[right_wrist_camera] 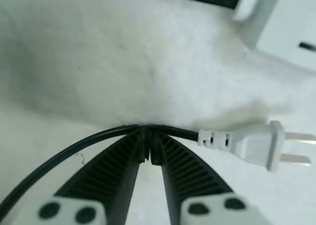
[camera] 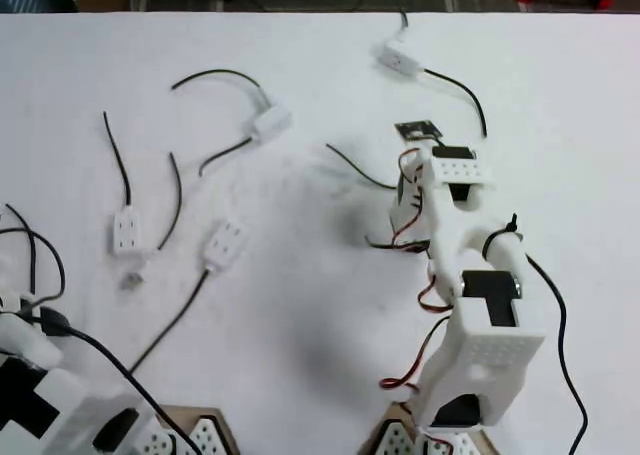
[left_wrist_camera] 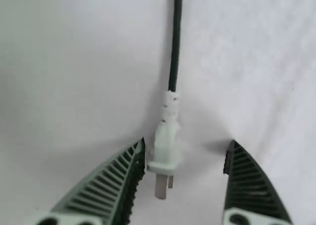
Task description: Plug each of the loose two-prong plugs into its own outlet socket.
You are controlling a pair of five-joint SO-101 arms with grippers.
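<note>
Well, the left fingers (left_wrist_camera: 111,188) stand apart just above the white bench (left_wrist_camera: 59,62). A white plug (left_wrist_camera: 165,143) lies between them, hard against one finger and well clear of the other. Its two prongs point back toward the wrist, and its black cord (left_wrist_camera: 174,42) runs straight away across the bench.

The right fingers (right_wrist_camera: 121,173) are together, pinched on a second cord (right_wrist_camera: 74,148) a little behind its second plug (right_wrist_camera: 252,146). That plug juts out to one side with both prongs bare. A white socket (right_wrist_camera: 284,27) sits near it, apart from the prongs; I can't quite tell which block on the bench it is.

From above, the right arm (camera: 470,305) stretches over the middle of the bench, and the left arm (camera: 40,385) sits low at the near-left corner. Four loose blocks (camera: 225,243) with short black leads lie scattered, well apart from one another.
</note>
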